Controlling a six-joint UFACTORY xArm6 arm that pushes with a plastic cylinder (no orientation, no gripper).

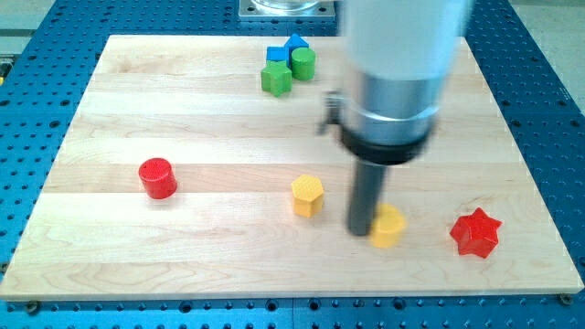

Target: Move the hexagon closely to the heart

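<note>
Right now the yellow hexagon [308, 195] stands on the wooden board [183, 100], a little below the middle of the view. It is a short yellow prism; its flat top shows six sides, and the side faces look a bit darker orange. It stands alone, touching nothing.

To the view's right of it is my rod, dark and upright, and my tip [361, 230] rests on the board just beside the yellow heart [388, 226], on the heart's left side; they seem to touch. So my tip is between the hexagon and the heart, nearer to the heart. I have no jaws, only this rod, so nothing is pinched.

Further to the view's right lies the red star [475, 232]. Far at the view's left is the red cylinder [157, 177]. At the view's top a tight group stands: a green star [276, 79], a green cylinder [303, 62], and two blue blocks [285, 49] behind them, whose shapes I cannot tell well.
</note>
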